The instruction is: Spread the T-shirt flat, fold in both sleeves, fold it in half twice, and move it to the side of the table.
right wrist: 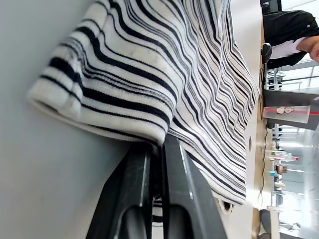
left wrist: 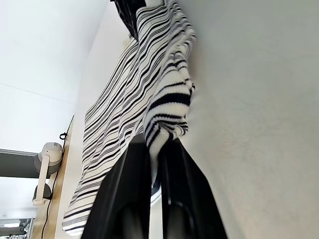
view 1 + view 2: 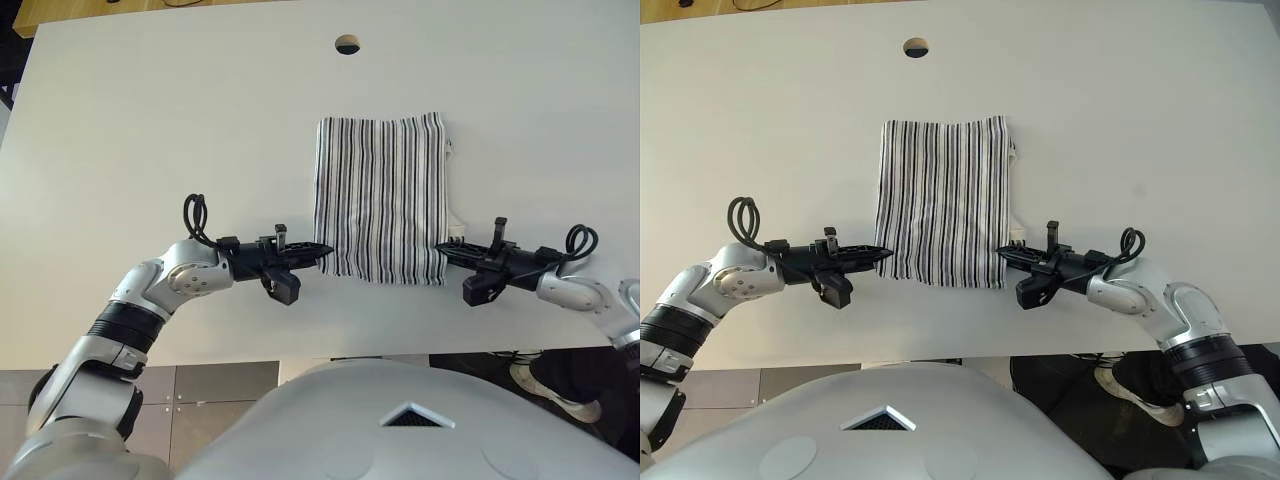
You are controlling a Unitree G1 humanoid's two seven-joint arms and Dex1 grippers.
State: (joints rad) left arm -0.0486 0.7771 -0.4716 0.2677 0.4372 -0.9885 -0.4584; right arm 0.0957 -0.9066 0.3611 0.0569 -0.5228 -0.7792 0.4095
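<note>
Left hand [image 3: 322,250] is pressed together on the near left corner of the shirt [image 3: 380,200]; its wrist view shows the striped hem caught between the two fingers [image 2: 134,174]. Right hand [image 3: 443,248] does the same at the near right corner, with a thick folded edge of cloth bunched just above its fingers [image 1: 174,184]. Both hands lie low on the table [image 3: 150,120], pointing in towards each other.

Between them the shirt lies as a narrow upright rectangle in the middle of the table, stripes running away from the robot. No sleeves stick out, and a bit of white trim peeks out along its right edge. Well beyond its far edge is a small round hole [image 3: 347,44] in the table.

Judging by the shape, the sleeves are already in and a half-fold is in hand. The next move calls for lifting both corners together and carrying them level over to the far edge, so that the edges meet squarely without dragging the bottom layer.
</note>
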